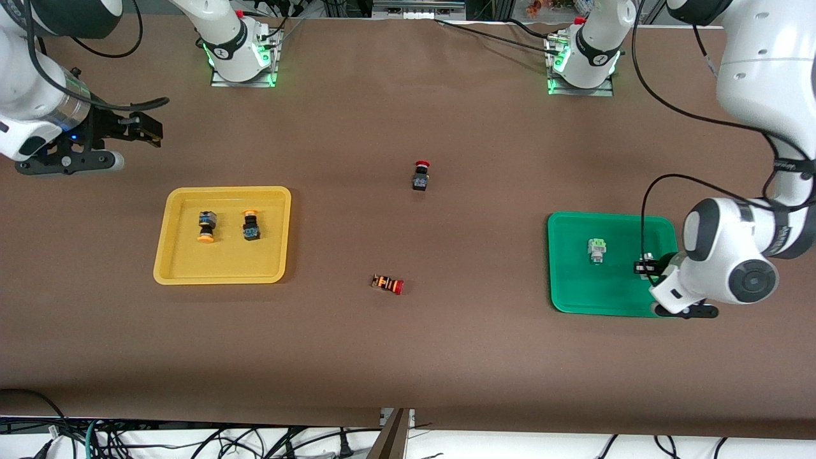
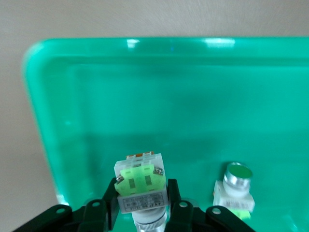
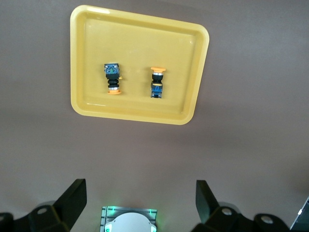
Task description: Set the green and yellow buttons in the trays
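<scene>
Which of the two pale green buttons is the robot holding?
The green button between the left gripper's fingers, over the green tray. The other green button lies loose in that tray, untouched.

Two yellow buttons (image 1: pixel 228 226) lie in the yellow tray (image 1: pixel 175 268); one green button (image 2: pixel 234 186) in the green tray (image 1: pixel 567 296).

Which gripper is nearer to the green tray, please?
The left. The left gripper is over the green tray, shut on a green button. The right gripper waits open, up by the right arm's end of the table.
</scene>
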{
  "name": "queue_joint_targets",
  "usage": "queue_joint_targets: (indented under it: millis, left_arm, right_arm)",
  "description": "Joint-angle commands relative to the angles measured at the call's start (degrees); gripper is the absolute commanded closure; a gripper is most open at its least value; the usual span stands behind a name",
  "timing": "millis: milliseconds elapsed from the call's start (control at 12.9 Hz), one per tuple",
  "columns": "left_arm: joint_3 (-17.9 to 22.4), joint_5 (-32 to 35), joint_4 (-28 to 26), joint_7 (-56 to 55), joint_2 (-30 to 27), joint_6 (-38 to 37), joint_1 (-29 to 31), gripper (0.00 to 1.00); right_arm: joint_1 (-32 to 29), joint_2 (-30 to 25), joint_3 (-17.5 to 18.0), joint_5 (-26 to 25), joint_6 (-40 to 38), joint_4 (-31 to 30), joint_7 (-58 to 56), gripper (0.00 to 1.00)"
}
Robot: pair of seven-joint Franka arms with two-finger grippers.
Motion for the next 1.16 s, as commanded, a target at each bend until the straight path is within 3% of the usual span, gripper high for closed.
queue_joint_targets:
  millis: [0,77,155,465,852,930,1085]
  left_arm:
    - [-0.64,1.64,-2.35,1.17,-0.5,2.19,-0.24,0.87]
    - [-0.64,1.55,-2.26,1.08,-0.15,2.37,-0.15,0.5]
    - [-0.64,1.46,-2.18,1.08,-0.32,2.2,0.11,0.0]
    - [-2.56,0.59,-0.69,1.17,-8.73,-0.96,-0.06,0.0]
    - [-3.89,-4.06,3.26,0.47,-24.47,-12.28,-0.32,0.0]
    - [-3.37,-6.42,3.01,0.38,-28.41,-14.4,-0.5,0.0]
    - [3.19,-10.13,-3.98,0.21,-38.6,-14.68,-6.08,0.0]
  right_arm:
    - [-0.48,-1.17,-0.51,1.9,-1.29,2.8,-0.95,0.0]
    - [-0.48,-1.17,-2.78,1.82,-0.69,3.95,-1.13,0.0]
    - [-0.48,-1.08,-4.63,2.16,-0.51,4.57,-1.21,0.0]
    - [-0.48,-1.34,-6.93,1.99,-3.14,5.02,-4.18,0.0]
    - [-0.57,-1.69,-4.64,1.46,-5.59,5.1,-5.34,0.0]
    - [-0.74,-1.61,-4.82,1.38,-6.13,5.1,-5.26,0.0]
    - [-0.83,-1.34,-5.52,1.46,-6.22,5.19,-5.35,0.0]
